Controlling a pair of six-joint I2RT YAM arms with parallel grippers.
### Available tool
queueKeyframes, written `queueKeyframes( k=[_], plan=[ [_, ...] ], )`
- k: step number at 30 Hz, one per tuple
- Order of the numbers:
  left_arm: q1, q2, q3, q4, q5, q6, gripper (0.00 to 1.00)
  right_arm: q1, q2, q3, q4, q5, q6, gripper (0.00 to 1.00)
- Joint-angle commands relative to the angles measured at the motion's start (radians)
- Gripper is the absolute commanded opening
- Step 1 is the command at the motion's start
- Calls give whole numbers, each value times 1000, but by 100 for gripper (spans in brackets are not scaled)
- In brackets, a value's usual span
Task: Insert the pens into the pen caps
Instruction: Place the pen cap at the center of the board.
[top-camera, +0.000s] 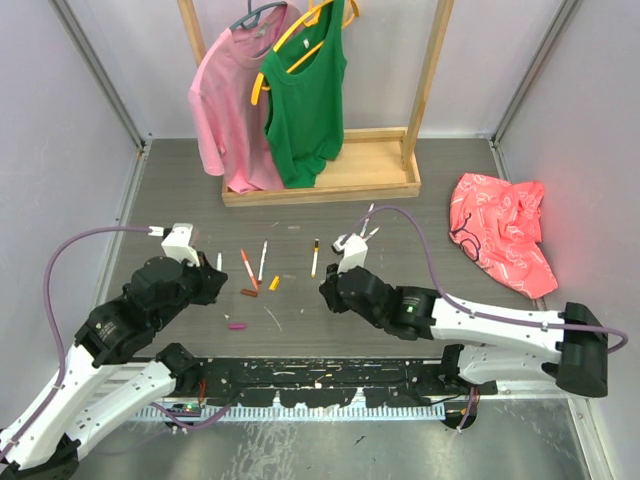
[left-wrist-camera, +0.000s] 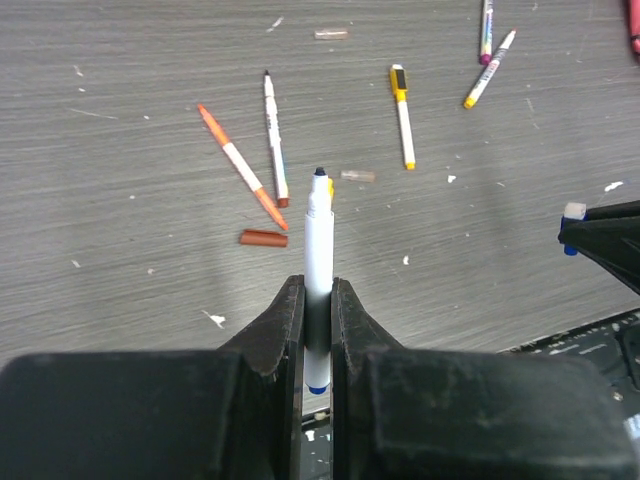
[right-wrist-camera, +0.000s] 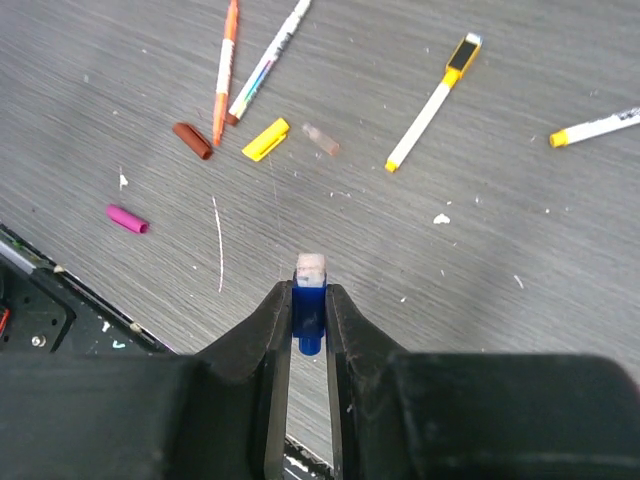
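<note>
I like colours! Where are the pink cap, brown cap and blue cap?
pink cap (right-wrist-camera: 127, 218), right wrist view, middle of its side.
brown cap (right-wrist-camera: 192, 140), right wrist view, middle of its side.
blue cap (right-wrist-camera: 309, 312), right wrist view, its blue middle.

The grey table (right-wrist-camera: 520, 230) has little white specks on it. Ahead of the right gripper (right-wrist-camera: 310, 292) and off to its left, a pink cap (right-wrist-camera: 128, 218) lies alone. Farther ahead, a brown cap (right-wrist-camera: 192, 141), a yellow cap (right-wrist-camera: 265, 140) and a clear cap (right-wrist-camera: 320, 138) lie in a row. An orange pen (right-wrist-camera: 226, 70) ends just beside the brown cap, with a white pen (right-wrist-camera: 270, 60) next to it. A yellow-ended pen (right-wrist-camera: 430, 105) lies ahead to the right. Well away from the gripper, a red cloth (top-camera: 500, 230) and a wooden rack (top-camera: 320, 187) sit on the table too.
</note>
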Motion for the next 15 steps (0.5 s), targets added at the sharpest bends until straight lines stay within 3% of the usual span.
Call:
queueKeyframes(
  k=[1, 10, 15],
  plan=[
    [3, -20, -28, 108, 52, -82, 0, -2, -116, -52, 186, -6, -138, 0],
    [3, -73, -64, 232, 69, -80, 0, -2, -261, -89, 214, -145, -113, 0],
    [3, -48, -33, 274, 173, -43, 0, -3, -318, -132, 392, -205, -84, 0]
  ],
)
